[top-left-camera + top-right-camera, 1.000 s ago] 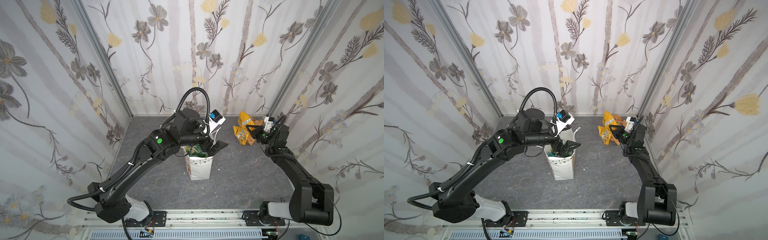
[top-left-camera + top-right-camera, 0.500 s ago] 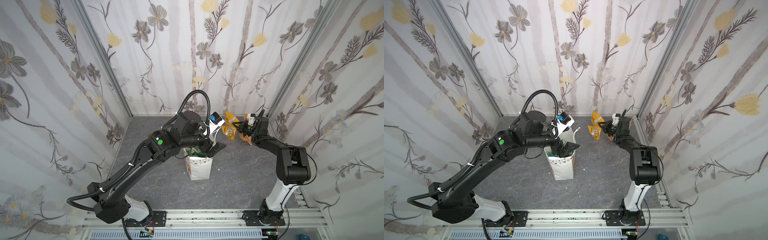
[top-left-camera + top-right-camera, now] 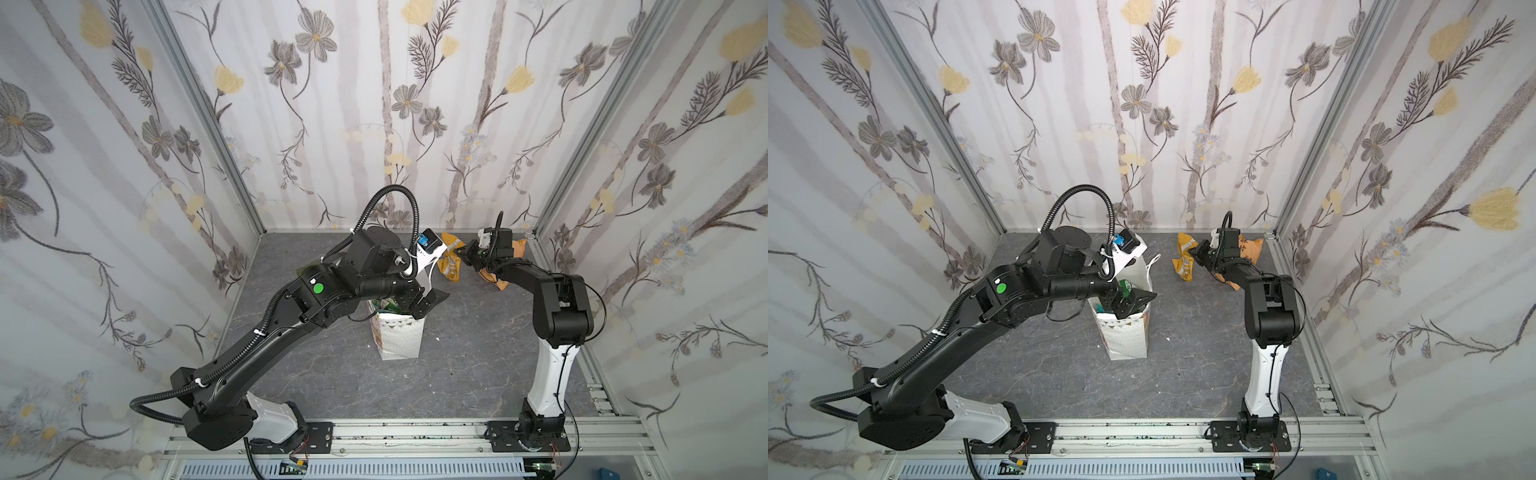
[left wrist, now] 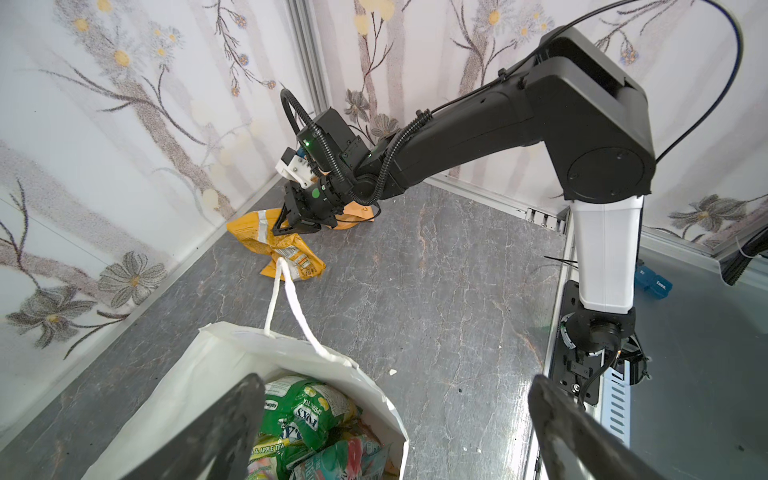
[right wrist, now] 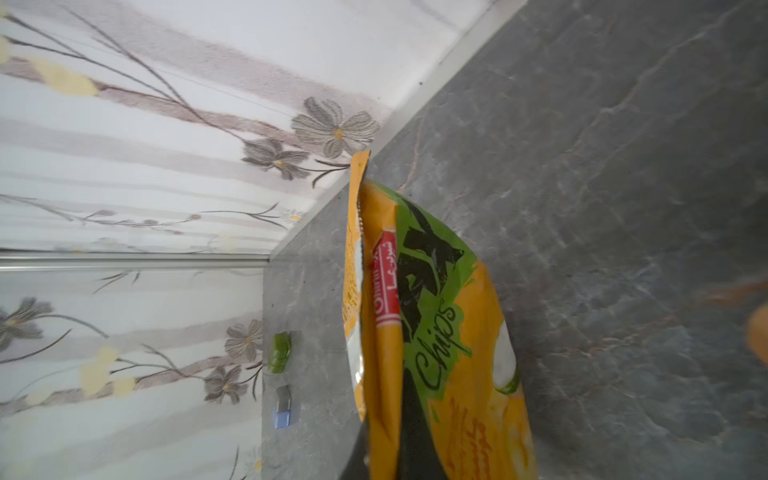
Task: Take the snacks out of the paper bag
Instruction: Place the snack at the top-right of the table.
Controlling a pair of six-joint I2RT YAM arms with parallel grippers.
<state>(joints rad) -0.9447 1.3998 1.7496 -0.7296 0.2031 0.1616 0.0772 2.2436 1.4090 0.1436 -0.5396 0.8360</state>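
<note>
Left gripper hangs over the mouth of the paper bag, jaws spread wide, nothing in them. It has barely moved in the last second: one finger is over the opening, the other is past the bag's right rim.

The paper bag stands upright mid-bench. At least three snacks are still inside it: a green FOX'S packet, a green-and-yellow one and a teal one. A cord handle flops out toward the back wall.

The change is all behind and right of the bag. A second ago the right arm had the orange-yellow packet lifted and further right of the bag. Now it has swung in leftward, toward the bag, and the packet's lower end looks down on the bench, well apart from the bag.

Right gripper is still pinched on that packet's top edge, jaws nearly together. Any start of a release is too slight to see.

Another orange packet lies under the right arm, further right of the bag again.

Judgement: this is the drop-off of another snack. That makes at least three out, several left, and the task is under halfway. Next steps are likely the right gripper letting go and clearing, then the left gripper going down into the bag (crinkly foil, so a slippery pinch). The handle or the bag wall could get caught and tip the bag.
</note>
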